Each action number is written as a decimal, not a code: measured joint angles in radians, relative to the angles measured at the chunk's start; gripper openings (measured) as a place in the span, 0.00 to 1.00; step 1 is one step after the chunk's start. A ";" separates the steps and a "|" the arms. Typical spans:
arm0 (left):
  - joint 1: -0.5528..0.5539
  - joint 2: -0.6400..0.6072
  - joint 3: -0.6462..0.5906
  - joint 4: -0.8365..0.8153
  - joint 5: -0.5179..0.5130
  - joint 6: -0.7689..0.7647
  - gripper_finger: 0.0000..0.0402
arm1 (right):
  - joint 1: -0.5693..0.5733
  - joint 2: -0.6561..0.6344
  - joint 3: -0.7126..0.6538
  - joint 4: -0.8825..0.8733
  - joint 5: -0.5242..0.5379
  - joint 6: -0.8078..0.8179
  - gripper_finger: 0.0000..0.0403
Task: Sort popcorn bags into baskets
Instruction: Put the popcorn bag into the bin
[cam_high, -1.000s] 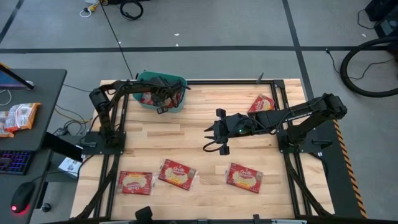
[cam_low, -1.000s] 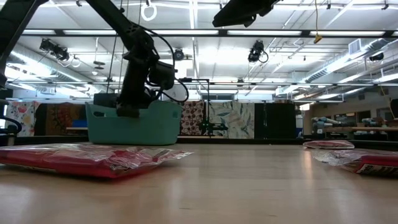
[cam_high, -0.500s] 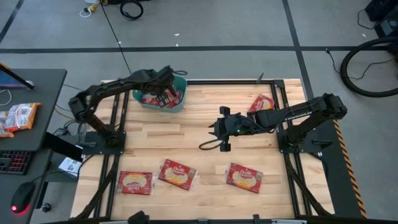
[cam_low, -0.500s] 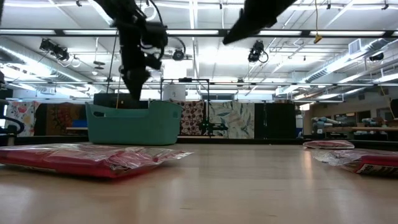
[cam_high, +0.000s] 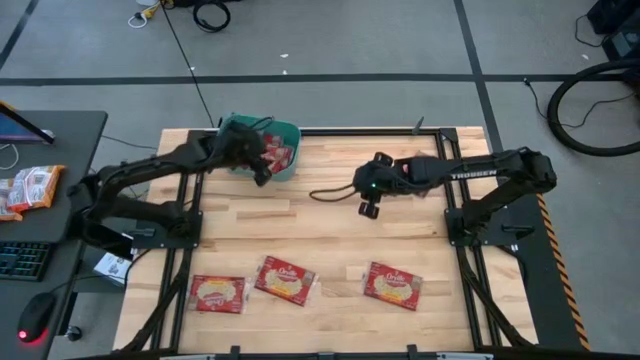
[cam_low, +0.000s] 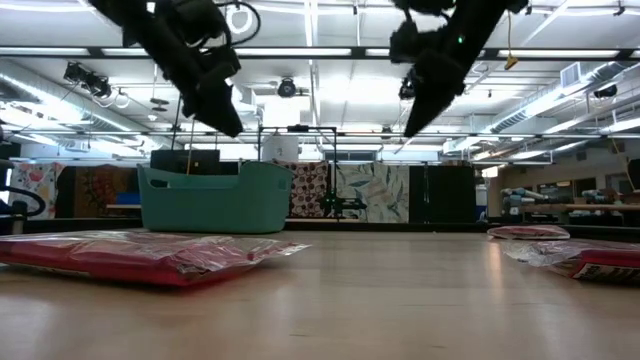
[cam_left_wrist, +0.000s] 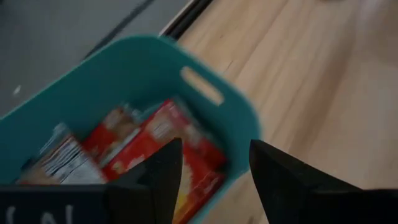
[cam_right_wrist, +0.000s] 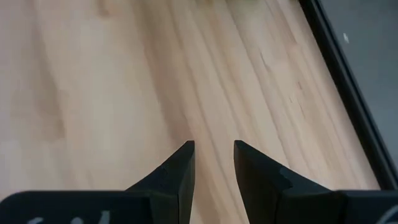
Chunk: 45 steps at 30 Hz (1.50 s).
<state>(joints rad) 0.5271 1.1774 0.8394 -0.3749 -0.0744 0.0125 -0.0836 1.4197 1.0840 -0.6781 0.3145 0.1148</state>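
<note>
The teal basket (cam_high: 240, 130) stands at the table's far left with red-orange popcorn bags (cam_left_wrist: 155, 134) lying inside it. My left gripper (cam_left_wrist: 214, 168) is open and hangs above the basket's near rim (cam_high: 262, 168), high over it in the low view (cam_low: 225, 115). My right gripper (cam_right_wrist: 214, 162) is open over bare wood near the table's middle (cam_high: 368, 205), touching nothing. Three popcorn bags (cam_high: 218, 293), (cam_high: 286, 280), (cam_high: 393, 285) lie flat along the near edge.
In the low view one packet (cam_low: 150, 255) lies close on the left and two more packets (cam_low: 580, 255) on the right. A dark cable (cam_high: 330, 192) loops off the right gripper. More packets lie on a side desk (cam_high: 30, 188) beyond the table's left.
My left gripper has risen out of the basket and drawn back slightly toward its near rim, while that arm's elbow swung out to the left. My right gripper has moved toward the far edge and a little right, turning about as it went.
</note>
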 joint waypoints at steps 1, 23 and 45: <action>-0.009 -0.017 -0.028 0.043 0.001 -0.002 0.47 | -0.019 0.000 -0.012 -0.001 -0.001 0.007 0.29; -0.232 -0.125 -0.333 0.482 0.073 0.043 0.47 | -0.027 0.045 -0.192 0.111 -0.310 0.210 0.35; -0.403 -0.125 -0.352 0.410 0.374 0.101 0.47 | 0.492 0.303 -0.025 0.028 -0.409 0.323 0.35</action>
<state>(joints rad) 0.1238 1.0528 0.4877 0.0350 0.3000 0.1136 0.4083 1.7229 1.0592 -0.6504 -0.0948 0.4380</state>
